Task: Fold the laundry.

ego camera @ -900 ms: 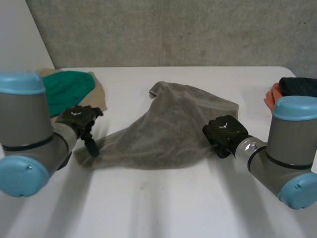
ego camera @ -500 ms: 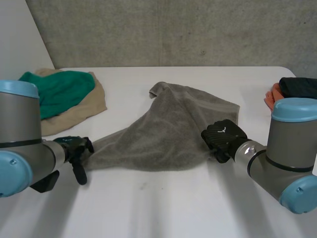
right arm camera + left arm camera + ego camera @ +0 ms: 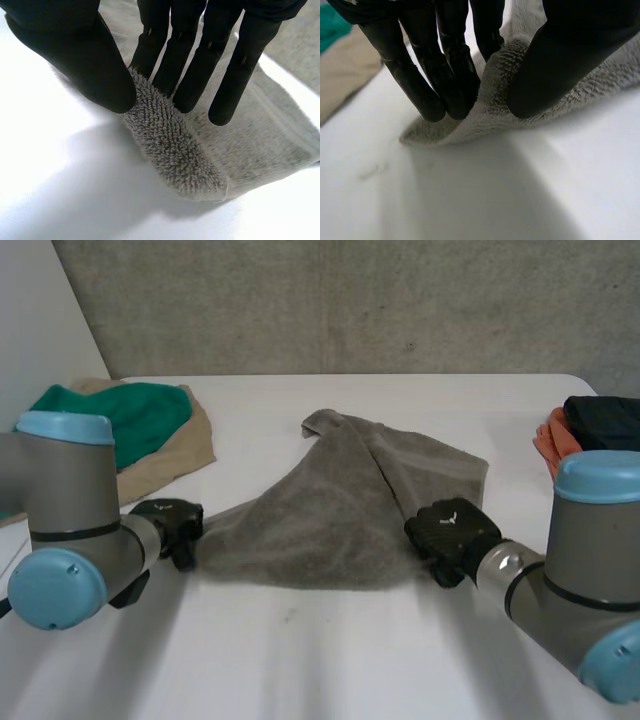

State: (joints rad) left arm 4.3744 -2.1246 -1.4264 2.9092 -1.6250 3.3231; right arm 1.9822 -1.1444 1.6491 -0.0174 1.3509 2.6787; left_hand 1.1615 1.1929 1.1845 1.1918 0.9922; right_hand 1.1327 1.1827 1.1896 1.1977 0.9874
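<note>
Towel [image 3: 340, 510]: grey terry cloth, lying rumpled in the middle of the table. One corner is bunched up on the far side, and the near edge runs between the two hands.
Left hand [image 3: 172, 525]: at the towel's near left corner. The left wrist view shows its fingers [image 3: 420, 85] and thumb pinching a raised ridge of the cloth just above the tabletop.
Right hand [image 3: 450, 530]: at the towel's near right edge. The right wrist view shows its thumb and fingers closed on a lifted fold of the terry.
Table [image 3: 330, 650]: white and smooth, with a small dark mark [image 3: 290, 617] just in front of the towel.
Far left corner: a green cloth [image 3: 130, 415] heaped on a beige cloth [image 3: 170, 455], well apart from the towel.
Right edge: an orange cloth [image 3: 548, 440] with a dark cloth [image 3: 605, 420] touching it.
Room: a rough grey concrete wall [image 3: 350, 300] behind the table, and a plain white panel [image 3: 40, 330] at the left.
</note>
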